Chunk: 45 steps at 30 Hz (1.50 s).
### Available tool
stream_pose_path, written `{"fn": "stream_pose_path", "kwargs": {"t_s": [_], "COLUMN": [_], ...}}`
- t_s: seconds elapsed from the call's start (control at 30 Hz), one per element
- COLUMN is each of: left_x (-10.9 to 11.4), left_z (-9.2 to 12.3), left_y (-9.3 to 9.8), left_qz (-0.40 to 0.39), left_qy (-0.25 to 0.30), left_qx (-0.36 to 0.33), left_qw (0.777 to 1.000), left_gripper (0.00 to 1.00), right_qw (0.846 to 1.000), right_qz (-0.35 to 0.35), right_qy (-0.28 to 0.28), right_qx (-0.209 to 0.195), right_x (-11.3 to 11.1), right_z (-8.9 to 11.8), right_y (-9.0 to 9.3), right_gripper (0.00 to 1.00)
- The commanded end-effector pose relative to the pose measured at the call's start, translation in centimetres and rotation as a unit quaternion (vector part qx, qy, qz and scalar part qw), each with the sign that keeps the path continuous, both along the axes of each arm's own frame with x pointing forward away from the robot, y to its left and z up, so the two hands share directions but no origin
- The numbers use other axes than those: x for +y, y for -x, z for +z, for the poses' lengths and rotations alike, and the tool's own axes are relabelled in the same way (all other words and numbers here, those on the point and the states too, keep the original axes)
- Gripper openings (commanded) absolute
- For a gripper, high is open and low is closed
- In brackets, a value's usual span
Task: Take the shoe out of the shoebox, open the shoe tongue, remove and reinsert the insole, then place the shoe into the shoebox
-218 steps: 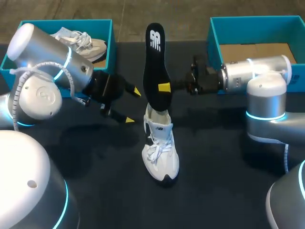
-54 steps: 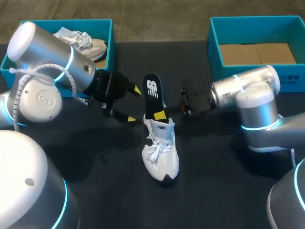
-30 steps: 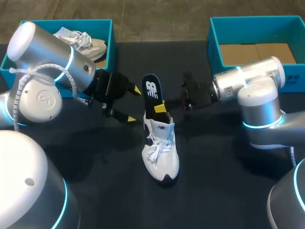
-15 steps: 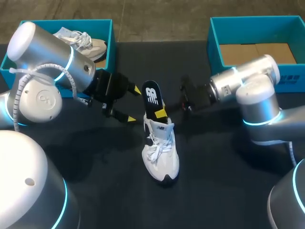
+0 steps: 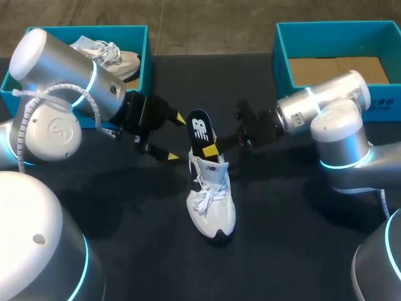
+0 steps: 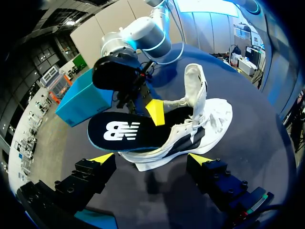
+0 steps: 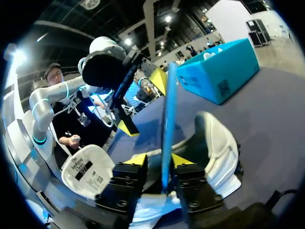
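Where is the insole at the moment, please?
In the head view the insole stands mid-table, lower end inside the white shoe, between the right gripper's slightly open fingers; the open left gripper is just left of it.

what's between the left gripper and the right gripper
The black foam insole, upright with its lower end in the white sneaker. The right gripper is slightly open around it; the left gripper is open, clear of it. The head view shows this.

Black insole (image 5: pixel 200 128) half inside white shoe (image 5: pixel 212 197)
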<state>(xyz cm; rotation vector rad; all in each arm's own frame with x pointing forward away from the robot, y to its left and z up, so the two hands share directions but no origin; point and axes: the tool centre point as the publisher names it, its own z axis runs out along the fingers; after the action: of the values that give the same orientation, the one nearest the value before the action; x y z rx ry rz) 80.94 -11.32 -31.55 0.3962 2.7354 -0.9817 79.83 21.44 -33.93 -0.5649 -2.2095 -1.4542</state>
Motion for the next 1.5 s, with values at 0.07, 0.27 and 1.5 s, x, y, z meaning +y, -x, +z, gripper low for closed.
{"fn": "stream_pose_path", "kwargs": {"t_s": [0.07, 0.27, 1.5], "left_x": [-0.1, -0.1, -0.1], "left_z": [0.1, 0.1, 0.1], "left_y": [0.0, 0.0, 0.0], "left_qz": [0.001, 0.001, 0.001], "left_qy": [-0.003, -0.003, -0.003], "left_qx": [0.000, 0.000, 0.000], "left_qw": [1.000, 1.000, 1.000], "left_gripper": [1.00, 1.00, 1.00], "right_qw": [1.000, 1.000, 0.998], "right_qz": [-0.001, 0.016, 0.018], "right_qy": [0.005, 0.004, 0.056], "right_qx": [-0.012, -0.009, 0.032], "right_x": [0.1, 0.6, -0.6], "right_z": [1.3, 0.8, 0.1], "right_y": [-0.4, -1.6, 0.0], "right_gripper": [0.36, 0.26, 0.32]}}
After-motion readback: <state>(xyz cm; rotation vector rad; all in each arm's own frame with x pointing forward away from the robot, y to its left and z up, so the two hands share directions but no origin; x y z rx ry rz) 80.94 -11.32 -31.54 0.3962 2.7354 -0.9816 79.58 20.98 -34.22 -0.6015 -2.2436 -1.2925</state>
